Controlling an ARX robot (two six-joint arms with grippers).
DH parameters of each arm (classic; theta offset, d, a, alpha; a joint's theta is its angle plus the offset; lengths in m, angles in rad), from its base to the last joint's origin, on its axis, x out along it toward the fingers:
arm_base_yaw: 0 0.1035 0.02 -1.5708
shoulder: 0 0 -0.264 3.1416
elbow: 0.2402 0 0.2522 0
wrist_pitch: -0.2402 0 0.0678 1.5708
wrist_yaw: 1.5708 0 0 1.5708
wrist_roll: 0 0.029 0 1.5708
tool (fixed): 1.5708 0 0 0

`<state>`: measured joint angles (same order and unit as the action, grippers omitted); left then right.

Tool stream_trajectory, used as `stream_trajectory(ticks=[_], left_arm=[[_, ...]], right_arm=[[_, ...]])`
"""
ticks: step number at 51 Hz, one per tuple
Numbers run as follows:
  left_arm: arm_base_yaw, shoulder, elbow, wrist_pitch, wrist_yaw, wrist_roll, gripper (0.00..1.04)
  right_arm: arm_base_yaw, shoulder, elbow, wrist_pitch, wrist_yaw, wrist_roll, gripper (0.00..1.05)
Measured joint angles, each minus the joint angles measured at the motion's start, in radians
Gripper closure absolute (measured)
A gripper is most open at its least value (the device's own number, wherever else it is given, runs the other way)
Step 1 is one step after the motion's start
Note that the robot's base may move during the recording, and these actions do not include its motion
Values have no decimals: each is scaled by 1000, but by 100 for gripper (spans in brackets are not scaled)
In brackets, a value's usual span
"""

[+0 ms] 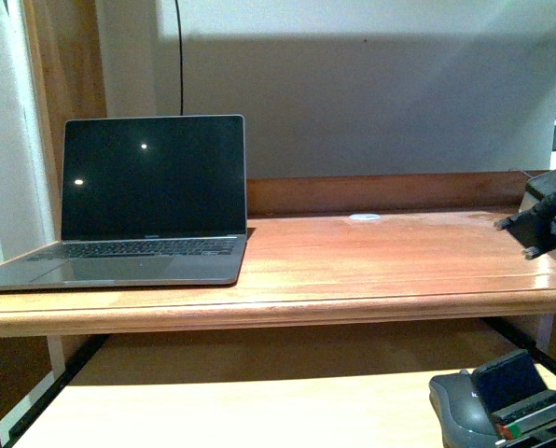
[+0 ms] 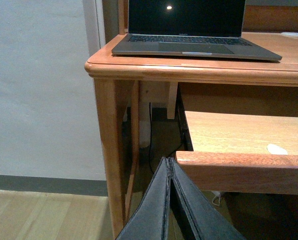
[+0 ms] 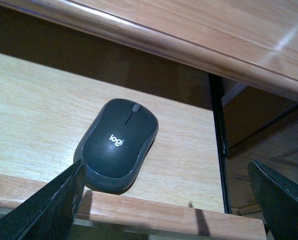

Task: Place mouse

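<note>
front: mouse (image 1: 455, 403) low right on the pull-out shelf (image 1: 241, 411), below the surface (image 1: 371, 261); laptop (image 1: 147, 201) open, on the surface at left.
left wrist: left jaws pressed together, nothing between.
right wrist: mouse (image 3: 118, 145) is a dark grey matte oval with a "logi" logo and scroll wheel, near the shelf's front edge; right jaws wide apart.

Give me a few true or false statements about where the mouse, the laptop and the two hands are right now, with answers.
The mouse lies on the pull-out tray below the desktop. True.
The laptop is closed. False: it stands open, with its screen dark.
The right hand is shut on the mouse. False: it is open, fingers spread wide, and the mouse is not gripped.
The left hand is shut and holds nothing. True.
</note>
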<state>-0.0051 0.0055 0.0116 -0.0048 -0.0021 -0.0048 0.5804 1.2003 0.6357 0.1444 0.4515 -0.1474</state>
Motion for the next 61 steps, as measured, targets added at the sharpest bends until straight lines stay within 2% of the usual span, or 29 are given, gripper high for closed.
stream_trajectory(ticks=[22,28,41,47,51,61], left_arm=[[0,0,0,0,0,-1,101],[0,0,0,0,0,0,78],[0,0,0,0,0,0,43],[0,0,0,0,0,0,18],[0,0,0,0,0,0,8],[0,0,0,0,0,0,8]], right_arm=[[94,148,97,-81,53,115,7],[106,211,151,-108,70,157,7],[118,299,239,-163,106,198,7],[118,356,278,-196,122,224,7],[117,375,290,-208,126,239,7],[108,418,331,-238,130,267,7]])
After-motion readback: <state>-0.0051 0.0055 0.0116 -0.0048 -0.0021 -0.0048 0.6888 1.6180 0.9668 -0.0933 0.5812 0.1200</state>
